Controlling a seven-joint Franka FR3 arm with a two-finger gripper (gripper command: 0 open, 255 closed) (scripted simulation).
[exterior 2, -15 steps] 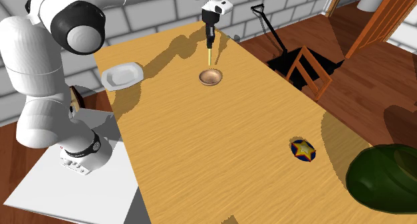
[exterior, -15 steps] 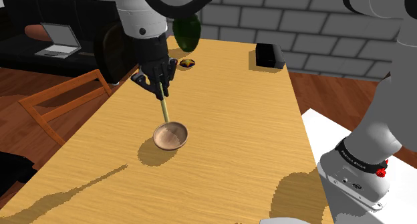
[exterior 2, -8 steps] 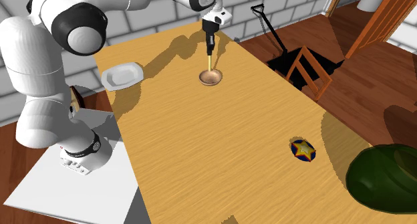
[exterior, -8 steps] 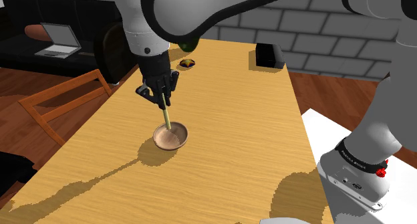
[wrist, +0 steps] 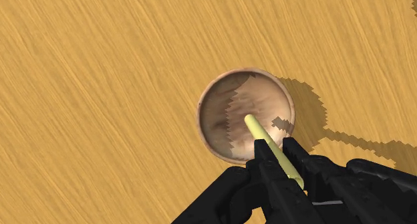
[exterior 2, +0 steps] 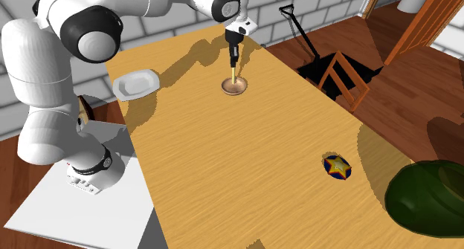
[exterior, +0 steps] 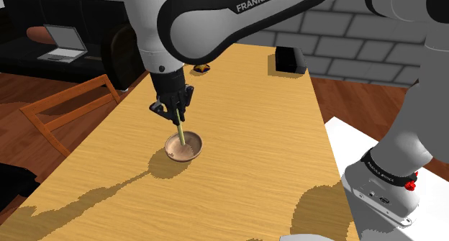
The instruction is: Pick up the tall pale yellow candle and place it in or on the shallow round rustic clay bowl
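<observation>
Between the black fingers (wrist: 264, 168) a thin pale yellow candle (wrist: 262, 137) is clasped tight by its upper part, hanging nearly upright with a slight tilt. The fingers point down at the wooden bench (exterior: 252, 153). The wrist stands right above them, and the white arm (exterior: 245, 20) bends away overhead toward the stand.

Directly under the fingers sits a shallow round brownish bowl (wrist: 224, 109). The candle's lower end dips inside its rim; whether it touches the bottom I cannot tell.

Farther from the fingers, toward the stand, a white dish (exterior 2: 135, 82) lies on the bench. Well away on the opposite side are a small star-marked disc (exterior 2: 336, 166) and a bulky dark green thing (exterior 2: 427, 195).
</observation>
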